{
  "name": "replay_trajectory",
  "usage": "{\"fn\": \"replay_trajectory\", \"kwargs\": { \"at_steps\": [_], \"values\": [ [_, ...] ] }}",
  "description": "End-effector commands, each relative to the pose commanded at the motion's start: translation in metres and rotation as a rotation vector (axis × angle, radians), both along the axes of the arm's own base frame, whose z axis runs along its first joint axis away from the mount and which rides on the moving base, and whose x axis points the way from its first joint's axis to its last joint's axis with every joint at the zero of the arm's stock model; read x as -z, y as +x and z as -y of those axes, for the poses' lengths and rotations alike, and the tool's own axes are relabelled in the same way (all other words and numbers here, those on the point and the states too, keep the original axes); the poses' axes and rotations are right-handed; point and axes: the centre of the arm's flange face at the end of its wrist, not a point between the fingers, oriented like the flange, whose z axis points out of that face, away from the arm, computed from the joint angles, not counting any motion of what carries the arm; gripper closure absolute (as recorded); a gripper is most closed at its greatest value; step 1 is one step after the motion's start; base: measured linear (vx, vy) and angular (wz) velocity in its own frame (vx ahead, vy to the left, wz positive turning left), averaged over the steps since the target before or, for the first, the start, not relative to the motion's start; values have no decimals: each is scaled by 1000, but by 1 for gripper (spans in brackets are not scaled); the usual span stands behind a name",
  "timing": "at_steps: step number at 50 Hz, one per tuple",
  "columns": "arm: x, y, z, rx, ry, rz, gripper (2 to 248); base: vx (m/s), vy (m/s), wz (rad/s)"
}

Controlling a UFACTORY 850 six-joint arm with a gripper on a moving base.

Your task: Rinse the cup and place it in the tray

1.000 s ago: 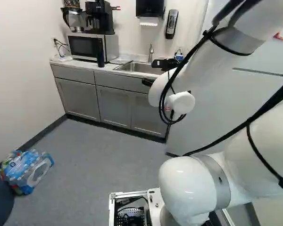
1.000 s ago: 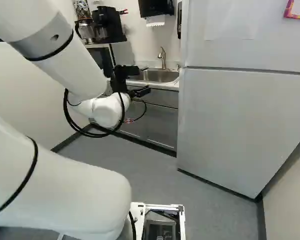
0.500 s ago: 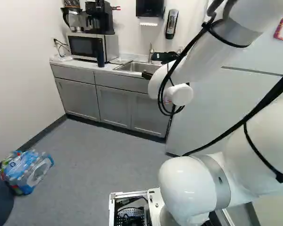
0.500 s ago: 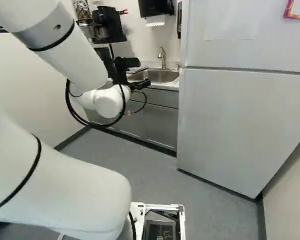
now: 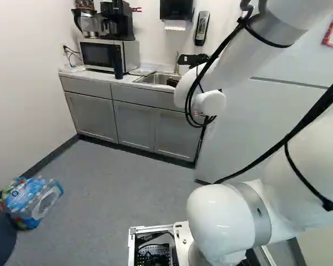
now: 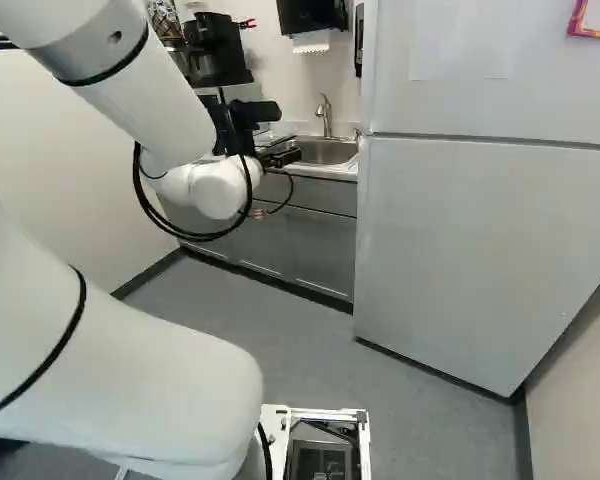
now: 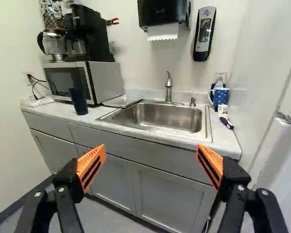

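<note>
Jaws are spread wide with nothing between the orange pads (image 7: 98, 154), and they're pointing at the sink (image 7: 161, 118) from out in front of it. Now, which cup? There's a dark tumbler (image 7: 78, 101) standing upright on the tabletop (image 7: 184, 137), near the sink on the same side as the flat tray (image 7: 121, 101), which sits just beside the sink. There's also a blue mug (image 7: 219, 97) past the sink's opposite side. My bet is the tumbler, but honestly I can't say for sure from here. Either way it's early days, with the pickup still to do. The tumbler looks stiff and pretty light if it's empty, tall and a bit narrower at the foot, so I'd grab it around the middle from two sides, level, and go easy so it doesn't tip. Smooth walls will probably get slippery once wet under the faucet (image 7: 169, 87) behind the sink, so a firmer squeeze for the rinse makes sense. If it's the mug, expect something heavier and chippable, probably ceramic; I'd take the body and keep clear of the handle, and not knock it on the sink rim.
</note>
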Motion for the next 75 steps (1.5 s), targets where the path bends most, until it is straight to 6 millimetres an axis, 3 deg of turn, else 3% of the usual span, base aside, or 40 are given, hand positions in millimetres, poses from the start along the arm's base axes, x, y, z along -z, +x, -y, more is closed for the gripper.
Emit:
{"fn": "replay_trajectory", "kwargs": {
  "at_steps": [75],
  "values": [
    [-66,23,0,0,0,5,3,0,0,0]
  ]
}}
